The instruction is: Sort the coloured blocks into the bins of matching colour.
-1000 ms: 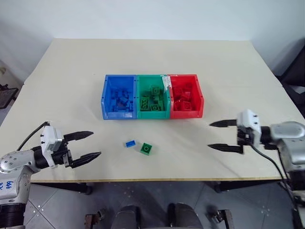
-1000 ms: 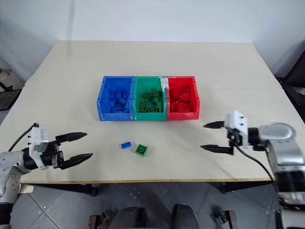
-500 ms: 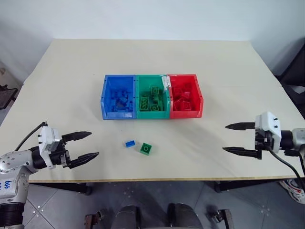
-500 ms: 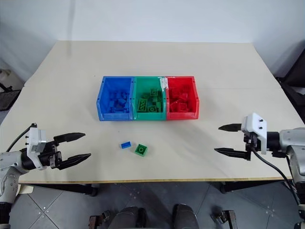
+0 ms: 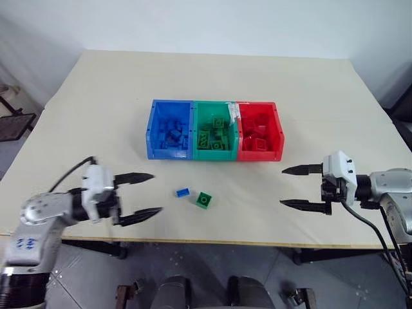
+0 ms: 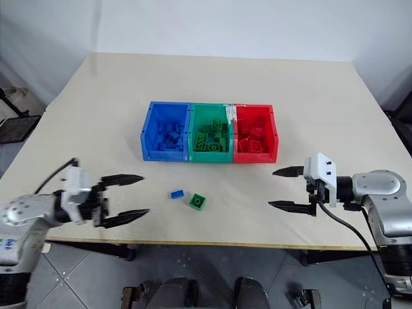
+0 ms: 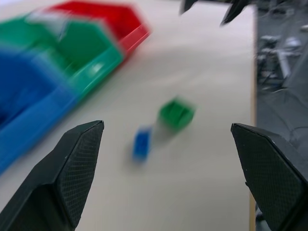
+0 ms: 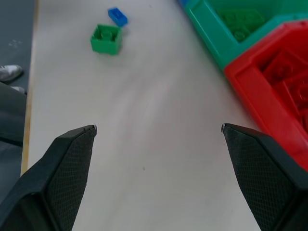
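Bins: three joined open-topped plastic boxes sat in a row mid-counter, w/ the blue bin [image 5: 170, 129] on the left, green bin [image 5: 215, 129] in the middle, red bin [image 5: 259, 131] on the right. Each held a heap of studded plastic bricks of its own colour. The pale beige counter [image 5: 212, 77] carried two loose bricks near its near edge, in front of the bins & well apart from them: a small blue studded plastic brick [image 5: 183, 192] and, just beside it to the right & slightly nearer, a small green studded plastic brick [image 5: 205, 200]. They lay close but not touching.

Left claw [image 5: 150, 194] hung over the near-left part of the counter, its two black fingers spread wide w/ nothing between them, tips pointing right toward the loose bricks, near them but not touching. Left wrist view had both bricks between its fingers, farther along.

Right claw [image 5: 288, 187] hung over the near-right part of the counter, fingers likewise spread wide & empty, tips pointing left, well apart from the bricks & near the red bin's near right corner.
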Controlling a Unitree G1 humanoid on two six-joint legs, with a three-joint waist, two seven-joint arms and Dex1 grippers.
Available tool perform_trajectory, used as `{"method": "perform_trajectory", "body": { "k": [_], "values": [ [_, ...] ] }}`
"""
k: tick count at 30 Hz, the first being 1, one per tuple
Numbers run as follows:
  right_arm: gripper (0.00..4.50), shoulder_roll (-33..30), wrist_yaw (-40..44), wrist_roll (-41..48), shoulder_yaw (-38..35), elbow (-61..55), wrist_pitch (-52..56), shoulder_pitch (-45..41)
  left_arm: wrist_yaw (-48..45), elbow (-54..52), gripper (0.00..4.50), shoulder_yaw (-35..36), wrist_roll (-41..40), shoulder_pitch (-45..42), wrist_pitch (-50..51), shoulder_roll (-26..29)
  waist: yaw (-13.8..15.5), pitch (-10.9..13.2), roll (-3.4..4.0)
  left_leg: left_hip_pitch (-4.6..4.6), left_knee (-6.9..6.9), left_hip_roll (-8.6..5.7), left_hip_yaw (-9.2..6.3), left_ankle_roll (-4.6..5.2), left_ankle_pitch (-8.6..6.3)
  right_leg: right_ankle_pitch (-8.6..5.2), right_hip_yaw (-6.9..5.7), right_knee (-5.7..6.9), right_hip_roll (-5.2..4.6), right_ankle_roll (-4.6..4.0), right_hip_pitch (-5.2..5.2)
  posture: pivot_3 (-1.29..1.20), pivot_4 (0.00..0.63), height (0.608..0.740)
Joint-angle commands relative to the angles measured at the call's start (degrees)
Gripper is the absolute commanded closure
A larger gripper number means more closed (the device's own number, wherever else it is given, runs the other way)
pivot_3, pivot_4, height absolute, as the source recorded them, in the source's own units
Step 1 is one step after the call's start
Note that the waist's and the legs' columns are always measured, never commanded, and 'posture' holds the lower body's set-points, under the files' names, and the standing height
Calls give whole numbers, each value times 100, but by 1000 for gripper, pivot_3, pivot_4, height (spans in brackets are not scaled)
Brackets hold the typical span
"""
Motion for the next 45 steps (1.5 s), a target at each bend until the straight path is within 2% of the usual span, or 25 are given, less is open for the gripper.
{"method": "perform_trajectory", "body": {
  "k": [1,4,7,13,16,24,42,45],
  "values": [
    [151,-154,208,198,-257,-48,-133,9,742,-859,0,-511,22,-207,476,-284,5,0,0,0,1,0,1,0,0,0,-1,0,4,0,1,0,150,740],
    [151,-304,375,182,-349,111,-190,11,1774,-1343,0,-1059,243,-377,1429,-605,33,0,0,0,6,-1,5,0,0,0,-3,-1,15,0,3,0,150,740],
    [151,-371,628,360,-519,287,-280,6,2233,-1517,0,-1409,274,-420,2142,-711,40,-1,-1,4,8,1,7,1,0,0,-1,-1,21,1,8,0,150,740],
    [151,-519,1330,791,-960,788,-593,93,2876,-1644,0,-1833,371,-527,2761,-1046,79,-1,0,1,16,0,9,7,-3,0,-2,-8,24,1,13,0,150,740],
    [151,-775,1419,998,-943,1020,-824,184,3106,-1632,0,-1973,465,-598,2927,-1198,97,-1,0,-2,23,-3,1,10,-4,0,-5,-11,21,1,19,0,150,740],
    [151,-825,1272,906,-841,1149,-866,12,3457,-1570,0,-2475,697,-725,3550,-1222,71,-3,6,0,24,5,8,11,-5,0,-4,-18,24,1,21,0,150,740],
    [151,-745,1004,757,-815,1116,-793,-45,3450,-1112,0,-2898,1266,-782,3526,-1113,96,-10,17,1,28,-2,5,12,-5,0,-4,-19,21,1,28,0,150,740],
    [122,-742,975,730,-843,1118,-793,-33,3404,-1042,629,-3039,1388,-849,3589,-1035,102,-13,22,1,29,-5,5,12,-6,0,-5,-19,22,1,29,0,150,740]
  ]
}}
